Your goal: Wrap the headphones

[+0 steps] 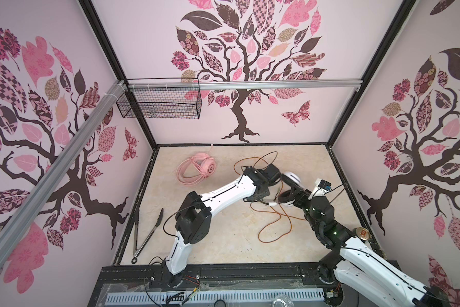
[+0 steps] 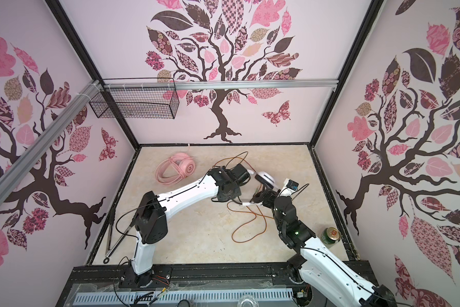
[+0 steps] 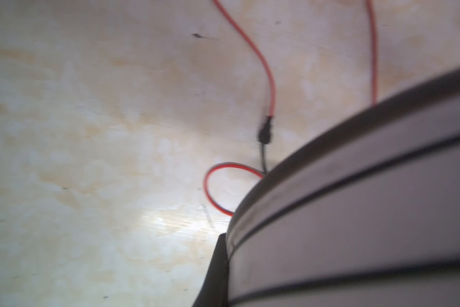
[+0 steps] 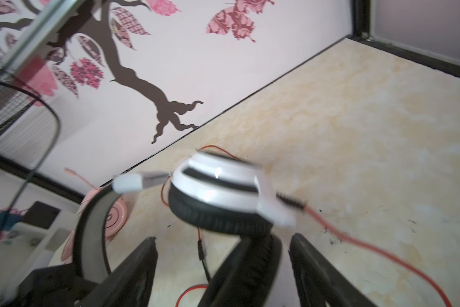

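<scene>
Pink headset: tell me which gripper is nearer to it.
Left. In both top views the left gripper is right of the pink headset, at the white headset; the right gripper is farther right still.

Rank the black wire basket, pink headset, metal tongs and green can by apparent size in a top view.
1. Black wire basket, though mounted nearer the camera.
2. Pink over-ear headset and long metal tongs: tongs longer, headset bulkier; unranked.
3. Green drink can.
</scene>
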You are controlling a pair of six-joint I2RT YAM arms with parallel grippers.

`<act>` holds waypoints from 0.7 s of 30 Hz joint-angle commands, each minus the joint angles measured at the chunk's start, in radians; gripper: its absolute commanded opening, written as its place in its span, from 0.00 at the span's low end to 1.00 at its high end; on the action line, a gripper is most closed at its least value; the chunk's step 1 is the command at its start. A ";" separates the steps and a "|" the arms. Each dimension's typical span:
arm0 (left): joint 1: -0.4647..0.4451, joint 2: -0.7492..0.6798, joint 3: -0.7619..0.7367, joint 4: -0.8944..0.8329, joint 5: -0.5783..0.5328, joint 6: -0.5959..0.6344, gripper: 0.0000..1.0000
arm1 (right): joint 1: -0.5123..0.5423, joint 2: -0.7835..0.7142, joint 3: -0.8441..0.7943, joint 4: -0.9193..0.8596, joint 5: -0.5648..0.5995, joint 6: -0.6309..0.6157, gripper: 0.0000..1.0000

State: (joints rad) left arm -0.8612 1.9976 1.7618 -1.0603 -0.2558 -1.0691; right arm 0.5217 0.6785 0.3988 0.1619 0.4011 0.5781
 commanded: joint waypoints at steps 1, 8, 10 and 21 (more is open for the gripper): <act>0.122 -0.182 -0.154 0.064 0.041 0.135 0.00 | -0.002 -0.091 0.038 -0.028 -0.152 -0.154 0.79; 0.412 -0.443 -0.352 0.130 0.388 0.347 0.00 | -0.005 -0.100 0.159 -0.318 -0.213 -0.245 0.78; 0.453 -0.463 -0.332 0.049 0.448 0.391 0.00 | -0.007 -0.064 0.171 -0.348 -0.251 -0.249 0.78; 0.493 -0.556 -0.387 -0.153 0.732 0.490 0.00 | -0.137 0.162 0.131 -0.258 -0.731 -0.215 0.78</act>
State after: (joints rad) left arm -0.3714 1.4960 1.4067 -1.1633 0.3229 -0.6456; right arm 0.4057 0.8288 0.5488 -0.1371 -0.1619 0.3416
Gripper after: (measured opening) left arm 0.070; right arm 0.781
